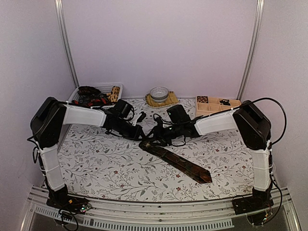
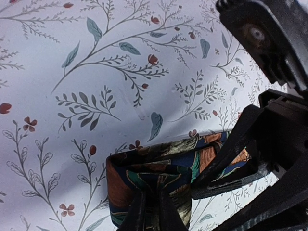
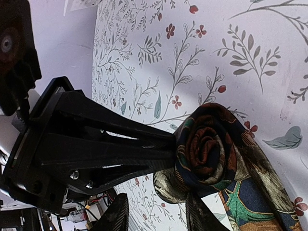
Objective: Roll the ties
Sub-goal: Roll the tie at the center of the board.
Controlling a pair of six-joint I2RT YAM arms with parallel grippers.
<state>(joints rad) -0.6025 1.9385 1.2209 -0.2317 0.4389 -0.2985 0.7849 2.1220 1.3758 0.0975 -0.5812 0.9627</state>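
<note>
While left pincer (image 2: pixel 155 211) clenches rolled end of tie (image 1: pixel 178 162), right pincer (image 3: pixel 156 204) straddles it, jaws apart; grip unclear.

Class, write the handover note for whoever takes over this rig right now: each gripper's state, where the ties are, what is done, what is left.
Left gripper: shut on the roll started at one end of the patterned tie.
Right gripper: at the same roll; grip unclear.
Rest of that tie lies flat on the table; more ties wait in the basket.
Done: the first turns.
To do: finish this roll, then the basket's ties.
</note>
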